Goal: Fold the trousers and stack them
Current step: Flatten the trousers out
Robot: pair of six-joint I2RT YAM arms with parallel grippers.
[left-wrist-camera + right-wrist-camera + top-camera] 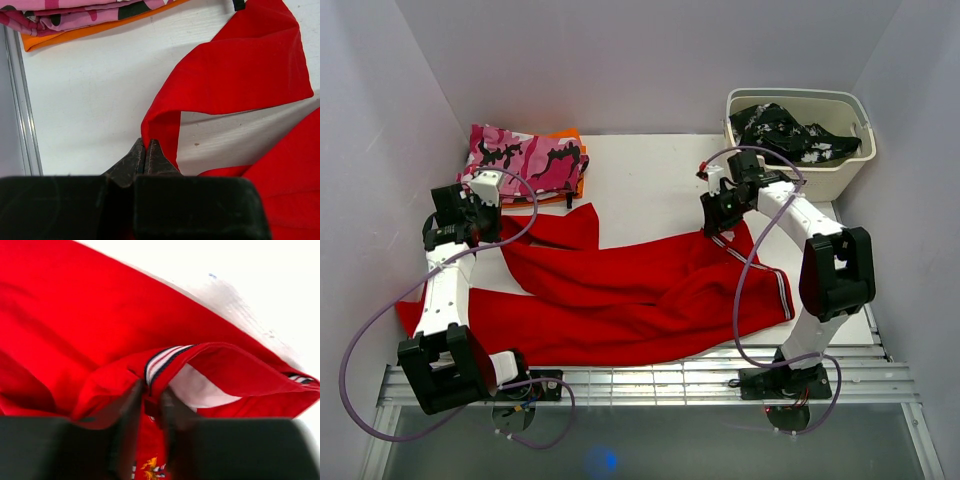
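The bright-red trousers [620, 300] lie spread and rumpled across the middle of the white table. Their white-striped end [782, 295] points right. My left gripper [492, 212] is at the trousers' far left leg end. In the left wrist view its jaws [145, 145] are pressed together at the edge of a raised red fold [165, 125]. My right gripper [720, 215] is at the trousers' upper right edge. In the right wrist view it [152, 400] is closing on a pinch of red cloth just below a striped band [162, 360].
A folded pink camouflage garment [525, 160] on an orange one [100, 30] lies at the back left. A beige bin [840, 175] at the back right holds a black-and-white garment [790, 130]. A metal rail [650, 380] runs along the near edge.
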